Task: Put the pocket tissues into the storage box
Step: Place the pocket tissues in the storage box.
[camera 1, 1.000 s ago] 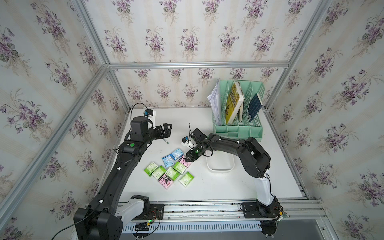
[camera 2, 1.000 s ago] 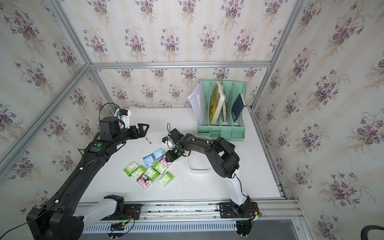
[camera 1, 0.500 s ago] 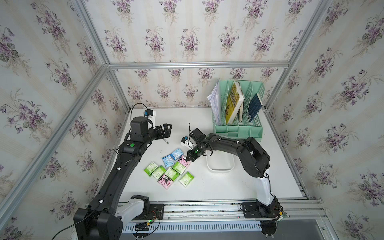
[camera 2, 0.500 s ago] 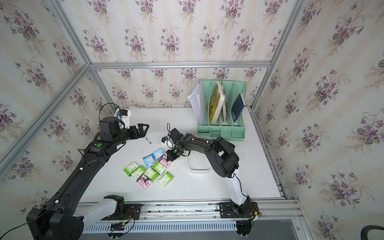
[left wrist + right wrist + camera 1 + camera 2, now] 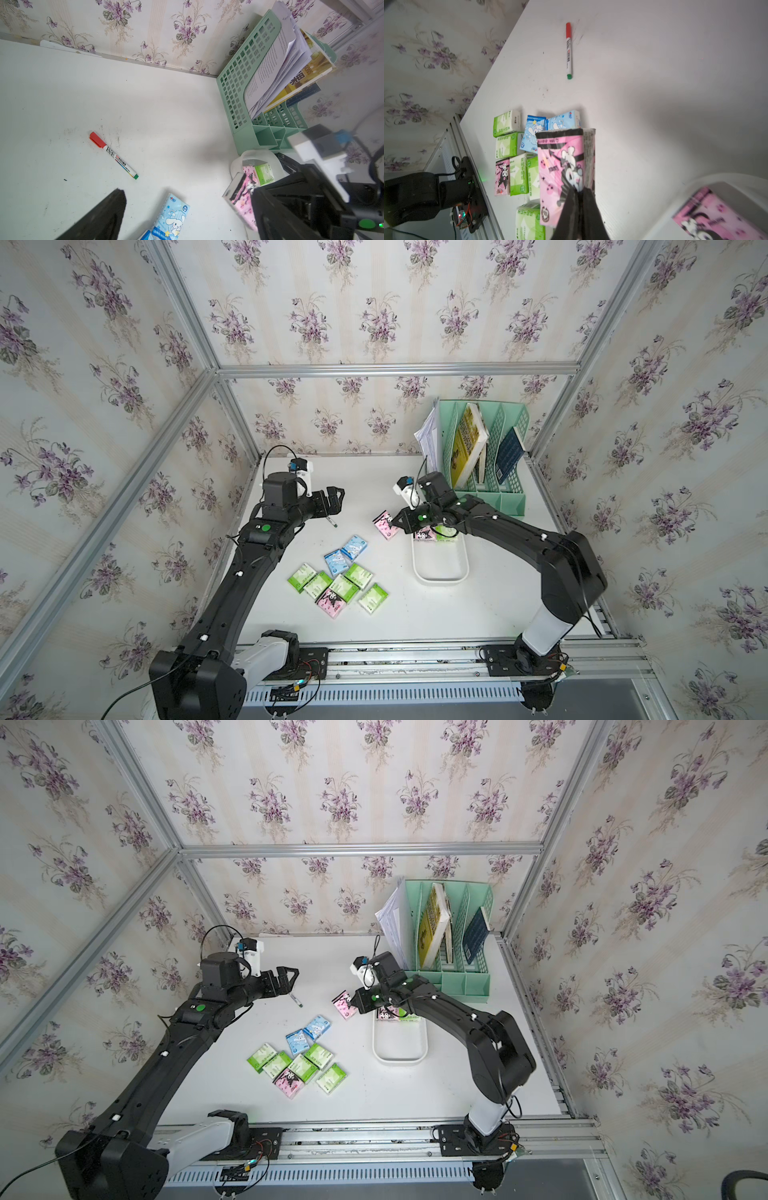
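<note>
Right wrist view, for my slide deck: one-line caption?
Right gripper shut on a pink cartoon-printed plastic-wrapped tissue packet, with the shallow white plastic storage box nearby.

My two top cameras sit side by side, high above the front rail (image 5: 415, 649), and look steeply down at the whole table (image 5: 415, 622); both top views share nearly everything. My left wrist camera looks low across the table toward the green file rack (image 5: 234, 87), near the marker pen (image 5: 113, 155). My right wrist camera looks close past my right gripper (image 5: 578, 190) and its pink packet (image 5: 558, 162) toward the table's left edge. Both wrist views share that pen and the blue packets (image 5: 172, 216).
</note>
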Tool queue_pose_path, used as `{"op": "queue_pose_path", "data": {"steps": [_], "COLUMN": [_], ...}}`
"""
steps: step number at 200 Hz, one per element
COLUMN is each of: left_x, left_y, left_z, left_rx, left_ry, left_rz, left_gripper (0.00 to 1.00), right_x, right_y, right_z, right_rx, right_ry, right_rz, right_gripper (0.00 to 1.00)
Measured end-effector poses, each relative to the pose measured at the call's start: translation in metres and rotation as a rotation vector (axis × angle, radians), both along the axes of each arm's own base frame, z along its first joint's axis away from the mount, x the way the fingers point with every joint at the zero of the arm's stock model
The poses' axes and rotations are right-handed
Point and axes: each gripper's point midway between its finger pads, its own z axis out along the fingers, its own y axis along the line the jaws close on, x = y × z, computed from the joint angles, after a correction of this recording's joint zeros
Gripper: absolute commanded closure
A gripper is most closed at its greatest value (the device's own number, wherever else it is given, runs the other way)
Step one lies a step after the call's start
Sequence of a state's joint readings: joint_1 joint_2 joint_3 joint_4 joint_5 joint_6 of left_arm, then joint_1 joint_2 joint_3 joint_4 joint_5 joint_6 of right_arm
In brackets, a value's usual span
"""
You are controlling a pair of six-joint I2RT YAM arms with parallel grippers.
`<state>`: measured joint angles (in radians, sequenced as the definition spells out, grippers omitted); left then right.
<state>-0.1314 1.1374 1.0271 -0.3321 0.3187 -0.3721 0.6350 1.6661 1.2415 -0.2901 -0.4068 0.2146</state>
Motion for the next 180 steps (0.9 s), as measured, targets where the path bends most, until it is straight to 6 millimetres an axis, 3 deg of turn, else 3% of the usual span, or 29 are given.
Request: {"op": "queue_pose_path", "data": {"steps": [27, 48, 59, 107, 180], "left_x": [0.003, 0.005, 0.007, 0.01, 0.009], "left_y": [-0.001, -0.002, -0.003, -0.005, -0.005], "left_z": [-0.003, -0.004, -0.004, -0.006, -0.006], "left_rx": [-0.001, -0.004, -0.007, -0.014, -0.011], "left_ry": [0.007, 0.005, 0.002, 0.005, 0.004], "left_rz": [-0.003, -0.006, -0.01, -0.017, -0.018], "left_gripper": [0.01, 0.01, 0.01, 0.01, 0.01], "right_x": [0.01, 0.012, 0.006, -0.015, -0.022], "right_y": [-0.059, -0.109, -0.121, -0.136, -0.125], "right_z": [0.006, -0.011, -0.024, -0.076, -0.099], "right_rx": [0.009, -0.021, -0.046, -0.106, -0.093], "right_ry": [-0.015, 0.02, 0.045, 0.196, 0.27], "right_rz": [-0.176, -0.333, -0.363, -0.429, -0.408], "right_gripper": [1.0, 1.0, 1.0, 1.0, 1.0]}}
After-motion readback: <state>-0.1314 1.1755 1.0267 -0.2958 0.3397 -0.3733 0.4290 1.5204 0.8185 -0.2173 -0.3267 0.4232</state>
